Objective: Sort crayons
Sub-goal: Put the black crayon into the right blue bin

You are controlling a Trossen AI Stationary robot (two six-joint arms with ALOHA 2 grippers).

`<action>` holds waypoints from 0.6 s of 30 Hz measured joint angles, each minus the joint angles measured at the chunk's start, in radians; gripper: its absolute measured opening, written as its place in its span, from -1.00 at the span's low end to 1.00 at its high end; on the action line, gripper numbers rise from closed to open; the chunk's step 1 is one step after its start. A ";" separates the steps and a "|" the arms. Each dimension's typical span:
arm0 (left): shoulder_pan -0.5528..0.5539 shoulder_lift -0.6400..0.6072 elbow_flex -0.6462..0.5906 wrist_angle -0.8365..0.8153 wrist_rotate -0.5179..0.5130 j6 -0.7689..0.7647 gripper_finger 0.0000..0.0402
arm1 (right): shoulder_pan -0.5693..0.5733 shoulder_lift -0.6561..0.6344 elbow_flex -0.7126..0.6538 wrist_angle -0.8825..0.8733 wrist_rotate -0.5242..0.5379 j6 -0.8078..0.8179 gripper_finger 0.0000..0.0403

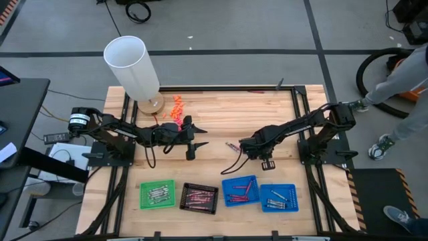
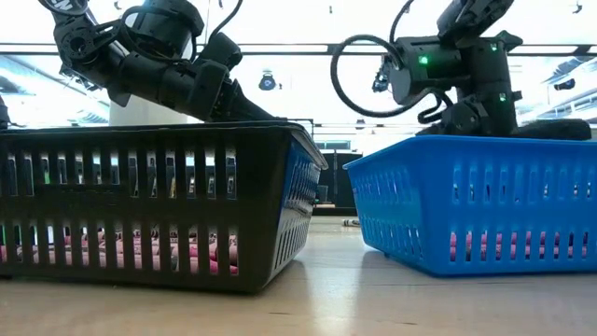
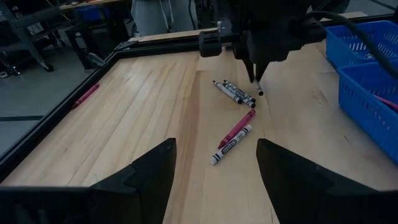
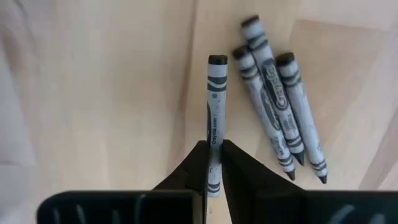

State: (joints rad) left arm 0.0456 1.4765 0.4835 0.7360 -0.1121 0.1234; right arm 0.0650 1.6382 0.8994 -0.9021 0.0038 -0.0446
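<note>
Silver-grey crayons point(image 4: 280, 112) lie side by side on the wooden table, with a red crayon point(image 3: 237, 127) and another grey crayon point(image 3: 230, 144) nearer my left arm. My right gripper point(image 4: 214, 163) is shut on one grey crayon point(image 4: 215, 106) just beside the loose ones; it also shows in the high view point(image 1: 245, 144). My left gripper point(image 3: 214, 180) is open and empty at the table's middle left point(image 1: 194, 143), facing the crayons. In the low view the trays hide my right gripper. My right gripper pinches the grey crayon near one end point(image 4: 215, 149) between its two fingers. The fingers come from above and point down. The crayon lies across them, about level, its free end point(image 3: 260, 92) just over the table; I cannot tell whether it touches.
Near the table's front edge stand a green tray point(image 1: 157, 195), a black tray point(image 1: 199, 198) and two blue trays point(image 1: 241, 190) point(image 1: 277, 199), each with crayons. A white cylinder point(image 1: 134, 67) and orange pieces point(image 1: 177, 106) are at the far left. A person's leg point(image 1: 401, 80) shows at right.
</note>
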 joint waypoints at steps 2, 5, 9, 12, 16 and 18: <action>0.000 0.000 0.000 0.000 0.000 0.000 0.17 | 0.007 0.000 0.013 -0.020 -0.001 0.008 -0.80; 0.000 0.000 0.000 0.000 0.000 0.000 0.17 | 0.020 -0.001 0.038 -0.023 -0.001 0.027 -0.80; 0.000 0.000 0.000 0.000 0.000 0.000 0.17 | 0.045 -0.001 0.062 -0.051 -0.001 0.048 -0.80; 0.000 0.000 0.000 0.000 0.000 0.000 0.17 | 0.061 -0.002 0.080 -0.070 -0.001 0.064 -0.80; 0.000 0.000 0.000 0.000 0.000 0.000 0.17 | 0.080 -0.002 0.112 -0.092 -0.004 0.099 -0.80; 0.000 0.000 0.000 0.000 0.000 0.000 0.17 | 0.094 -0.003 0.129 -0.119 -0.008 0.120 -0.80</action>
State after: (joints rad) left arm 0.0456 1.4765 0.4835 0.7359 -0.1123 0.1234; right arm 0.1592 1.6356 1.0285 -1.0209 -0.0044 0.0755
